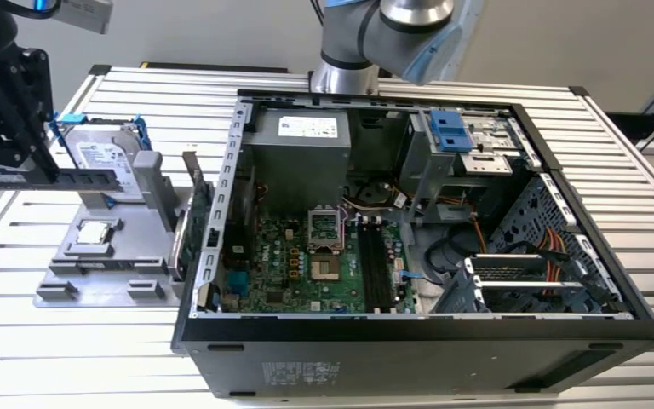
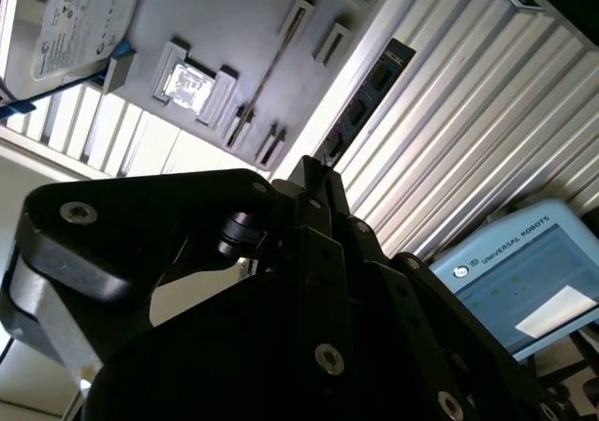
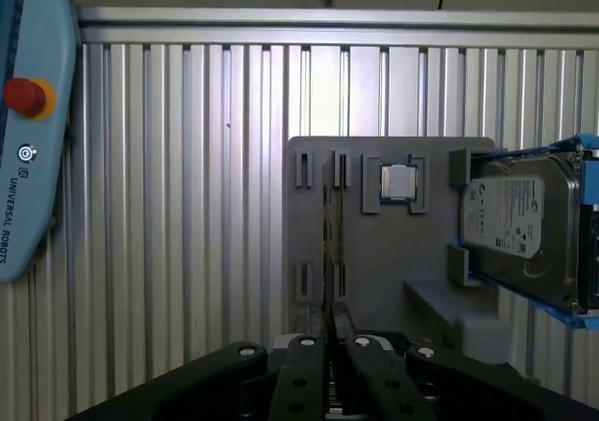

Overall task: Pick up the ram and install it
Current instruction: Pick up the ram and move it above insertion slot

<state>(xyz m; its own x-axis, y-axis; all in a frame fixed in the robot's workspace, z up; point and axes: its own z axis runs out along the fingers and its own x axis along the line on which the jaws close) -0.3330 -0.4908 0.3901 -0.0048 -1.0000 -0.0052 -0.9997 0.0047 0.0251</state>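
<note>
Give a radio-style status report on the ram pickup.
Gripper shut on the ram. Ram held level above grey holder. Hard drive close by; open case to exterior view's right.

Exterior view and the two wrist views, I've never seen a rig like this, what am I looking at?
This is a single robot arm working over a ribbed metal table. The exterior view comes from a camera off the arm. Both wrist views come from cameras riding on the arm near its black gripper. On the table stands an open black computer case with its green motherboard exposed. Beside it, on the exterior view's left, a grey holder tray carries a silver hard drive in a blue frame and a small square silver chip. The fingers are closed on the ram, a long thin dark circuit-board stick, held in the air near the tray.
</note>
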